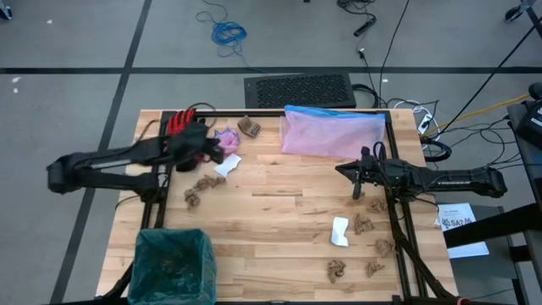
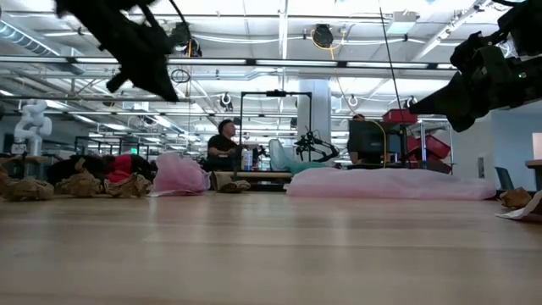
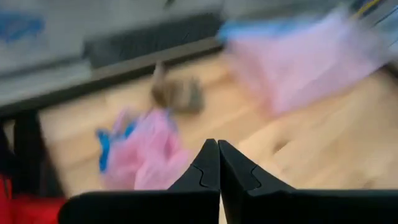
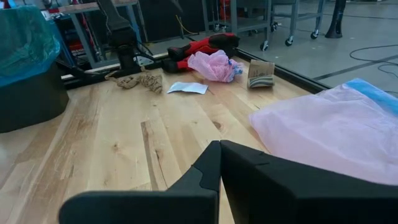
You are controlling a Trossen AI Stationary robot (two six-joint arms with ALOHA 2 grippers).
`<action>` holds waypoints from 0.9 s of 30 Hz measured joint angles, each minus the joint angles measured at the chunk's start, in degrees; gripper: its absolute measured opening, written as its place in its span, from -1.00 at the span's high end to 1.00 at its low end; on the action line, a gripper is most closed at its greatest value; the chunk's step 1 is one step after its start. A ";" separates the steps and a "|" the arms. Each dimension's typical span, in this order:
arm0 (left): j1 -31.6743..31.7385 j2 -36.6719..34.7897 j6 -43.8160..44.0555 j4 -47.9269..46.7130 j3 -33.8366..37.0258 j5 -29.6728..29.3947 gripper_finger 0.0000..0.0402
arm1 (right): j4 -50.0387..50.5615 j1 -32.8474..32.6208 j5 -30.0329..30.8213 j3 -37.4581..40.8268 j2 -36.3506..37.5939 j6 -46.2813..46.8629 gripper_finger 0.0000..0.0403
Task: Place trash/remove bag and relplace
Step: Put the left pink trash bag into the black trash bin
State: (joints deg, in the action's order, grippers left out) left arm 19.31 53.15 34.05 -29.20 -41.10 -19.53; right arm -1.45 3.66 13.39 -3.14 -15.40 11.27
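The bag, a teal-green liner (image 1: 174,254), sits inside a dark bin (image 4: 28,99) at the table's near left corner, its top folded over the bin's rim (image 4: 25,43). Crumpled brown paper scraps (image 1: 201,183) and white paper pieces (image 1: 339,230) lie scattered on the wooden table (image 1: 279,212). My left gripper (image 3: 218,147) is shut and empty, up in the air at the far left above a small crumpled pink bag (image 1: 227,138). My right gripper (image 4: 219,145) is shut and empty, hovering at the table's right by a large pale pink bag (image 1: 332,131).
A red glove-like thing (image 1: 179,121) lies at the far left corner, a brown paper wad (image 1: 249,127) beside the small pink bag. More brown scraps (image 1: 364,224) lie near the right edge. Bare wood lies across the table's middle (image 1: 279,191). A person sits in the room behind (image 2: 223,144).
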 joint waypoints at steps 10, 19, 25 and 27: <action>15.24 19.87 -5.04 -6.06 -9.68 20.47 0.85 | 0.00 -0.02 0.00 0.00 0.00 0.00 1.00; 17.61 27.62 -16.62 -14.88 -20.20 14.71 0.37 | 0.00 -0.02 0.00 -0.02 0.00 0.00 1.00; 18.11 31.51 -16.87 -18.92 -21.22 18.52 0.14 | 0.00 -0.01 0.00 -0.01 0.00 0.00 1.00; 18.05 33.39 -16.59 -19.88 -21.22 18.50 0.11 | 0.00 -0.01 0.00 -0.02 0.00 0.01 1.00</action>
State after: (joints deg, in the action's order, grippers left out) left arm 37.36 86.55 17.46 -49.07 -62.33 -1.03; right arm -1.45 3.65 13.39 -3.15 -15.40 11.28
